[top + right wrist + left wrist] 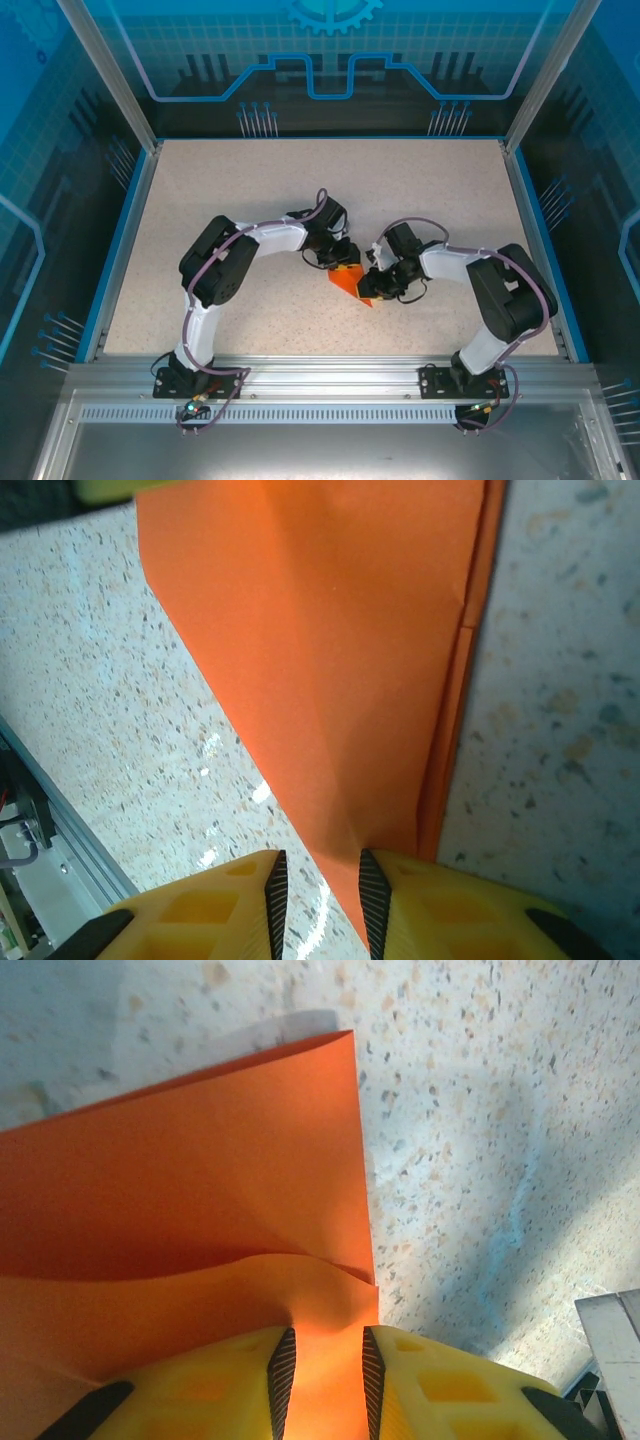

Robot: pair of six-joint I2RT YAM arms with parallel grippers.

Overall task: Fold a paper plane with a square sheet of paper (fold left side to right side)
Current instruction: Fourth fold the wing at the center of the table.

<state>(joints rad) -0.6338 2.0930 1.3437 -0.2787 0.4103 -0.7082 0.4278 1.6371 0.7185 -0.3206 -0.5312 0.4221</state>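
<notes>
The square sheet of paper (pixel 350 283), already partly folded, lies at the centre of the bench (pixel 300 190), between the two grippers; this placement likely lets each arm work one end.

The left gripper (pixel 322 1345) stands narrow, a raised flap of the paper filling the gap between its pads. Whether it is pinched cannot be told.

The right gripper (pixel 318 870) stands narrow too. The paper's pointed end lies against one pad, with bare bench showing beside it, so no grip is evident.

From above, both grippers cover the paper's edges. The number of layers is unclear.
</notes>
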